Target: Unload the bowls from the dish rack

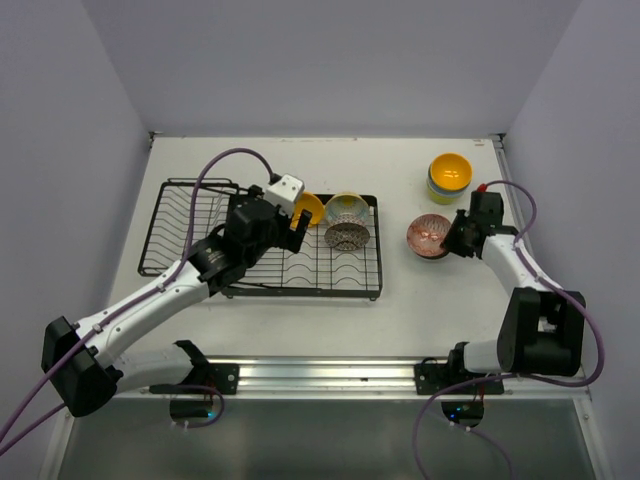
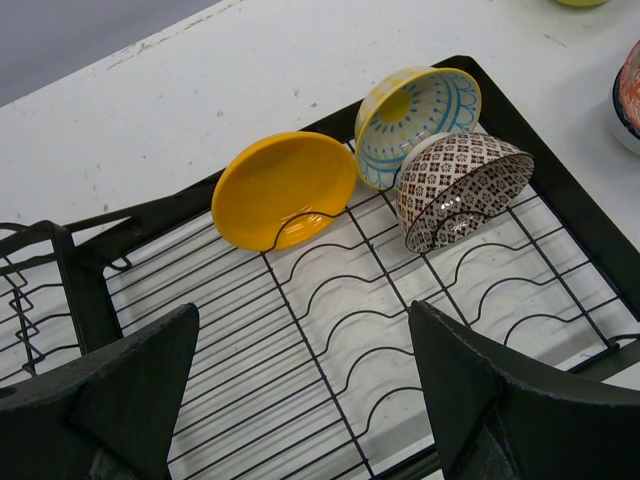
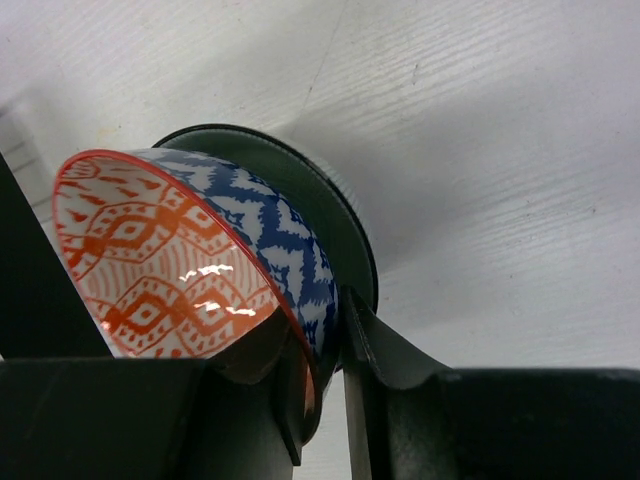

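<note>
My left claw [image 2: 303,318] is spread wide and hangs over the slotted half of the dish rack [image 1: 330,275], holding nothing. Three bowls stand on edge in the rack's far right corner: a yellow bowl [image 2: 285,190], a light blue patterned bowl [image 2: 415,120], and a brown patterned bowl [image 2: 460,185] touching it. My right claw [image 3: 325,340] pinches the rim of a tilted orange-and-blue bowl [image 3: 170,260]. That bowl is off the rack, over the counter [image 1: 300,330] to its right, near a stack of bowls [image 1: 449,175].
</note>
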Available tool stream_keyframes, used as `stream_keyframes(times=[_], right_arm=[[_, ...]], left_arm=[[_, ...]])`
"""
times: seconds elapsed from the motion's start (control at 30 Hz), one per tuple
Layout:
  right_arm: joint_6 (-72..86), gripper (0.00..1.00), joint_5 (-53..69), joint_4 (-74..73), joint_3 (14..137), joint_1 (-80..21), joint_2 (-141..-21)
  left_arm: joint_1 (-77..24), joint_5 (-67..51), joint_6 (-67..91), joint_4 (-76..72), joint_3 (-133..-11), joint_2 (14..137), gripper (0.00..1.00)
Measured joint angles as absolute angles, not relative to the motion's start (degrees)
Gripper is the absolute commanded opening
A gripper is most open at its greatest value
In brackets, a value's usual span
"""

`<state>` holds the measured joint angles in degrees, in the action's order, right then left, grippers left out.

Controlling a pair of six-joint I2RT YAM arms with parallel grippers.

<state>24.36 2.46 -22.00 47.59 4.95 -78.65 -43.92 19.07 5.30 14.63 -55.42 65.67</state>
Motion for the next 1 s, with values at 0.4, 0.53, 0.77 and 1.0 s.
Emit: stream_keyframes(times=[0.4,0.53,0.77,1.0], right_arm=[[24.01,0.45,2.13,-21.54,47.59,5.02,-79.13],[23.92,0.47,2.09,-21.39,47.68,4.97,-79.11],[23.62,0.53,1.45,-22.24,47.81,4.99,-77.25],[22.98,0.59,-0.47,-23.18,48.36,5.02,-75.83]], left_arm=[[-44.4,19.73,4.89,14.68,-55.42,65.8,0.91],[-44.4,19.75,4.86,14.68,-55.42,65.8,0.91],[-44.45,19.77,4.86,14.68,-55.42,65.8,0.91],[-44.64,19.84,4.86,14.66,-55.42,66.04,0.91]])
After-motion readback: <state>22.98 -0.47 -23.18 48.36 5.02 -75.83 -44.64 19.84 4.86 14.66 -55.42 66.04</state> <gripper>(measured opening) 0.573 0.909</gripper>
